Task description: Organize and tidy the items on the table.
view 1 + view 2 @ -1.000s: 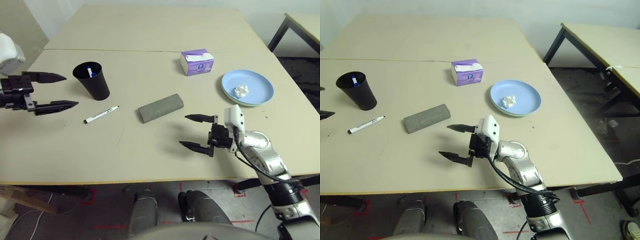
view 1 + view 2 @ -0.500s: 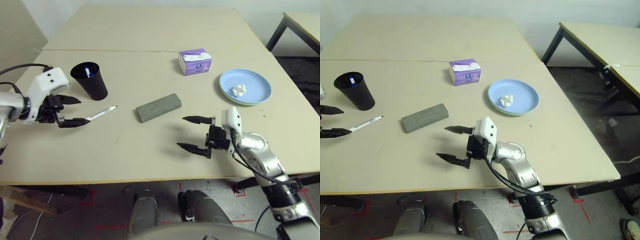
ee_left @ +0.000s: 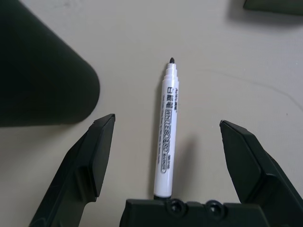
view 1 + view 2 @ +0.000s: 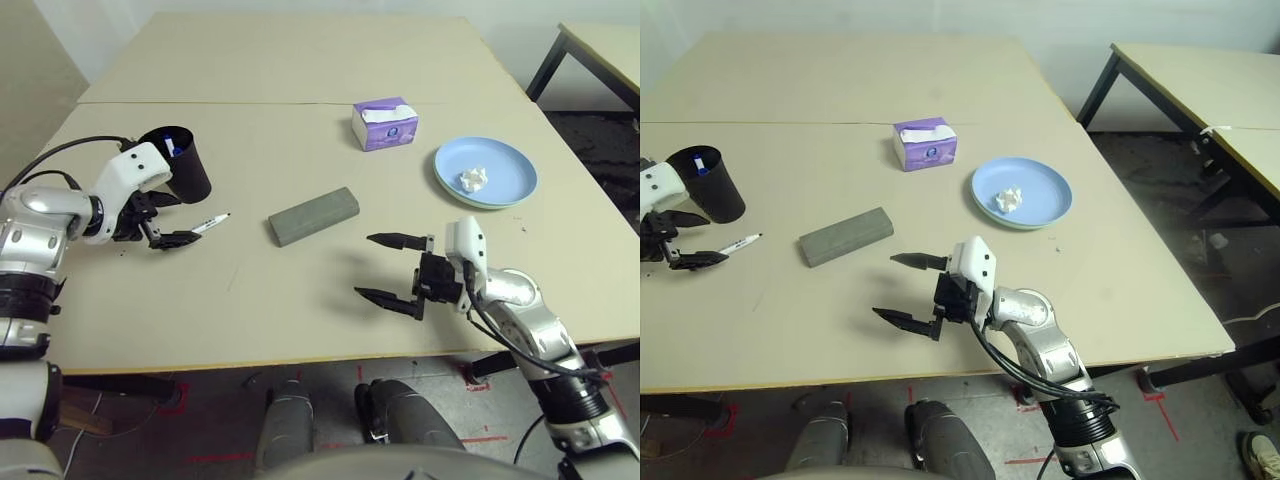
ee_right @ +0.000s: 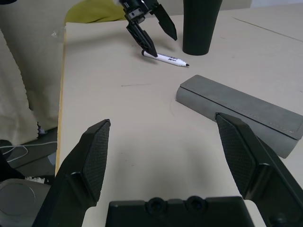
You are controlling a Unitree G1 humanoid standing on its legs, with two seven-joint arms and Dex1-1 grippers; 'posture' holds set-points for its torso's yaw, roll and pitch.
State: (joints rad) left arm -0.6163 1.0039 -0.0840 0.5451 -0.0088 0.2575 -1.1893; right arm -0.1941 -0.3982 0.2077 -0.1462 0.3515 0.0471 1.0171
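Nearest to you, your right gripper (image 4: pixel 390 268) hovers just above the beige table (image 4: pixel 300 300) near its front edge, pointing toward your left, its two black fingers spread wide with nothing between them. Just beyond it, a grey glasses case (image 4: pixel 313 215) lies flat at a slant near the middle of the table.

On your left side, your left gripper (image 4: pixel 172 220) angles down at the tabletop, jaws apart and holding nothing. A white marker (image 3: pixel 167 137) with a black tip lies on the table between its fingers, touching neither in the wrist view. Just beside that gripper stands a black cup (image 4: pixel 180 160), upright, with a blue-capped marker (image 4: pixel 170 147) standing inside it.

Farther out on your right, a light-blue plate (image 4: pixel 510 185) holds a white crumpled paper wad (image 4: pixel 473 179). Beyond the case, a purple tissue box (image 4: pixel 385 124) sits near the seam (image 4: pixel 250 102) that crosses the table.
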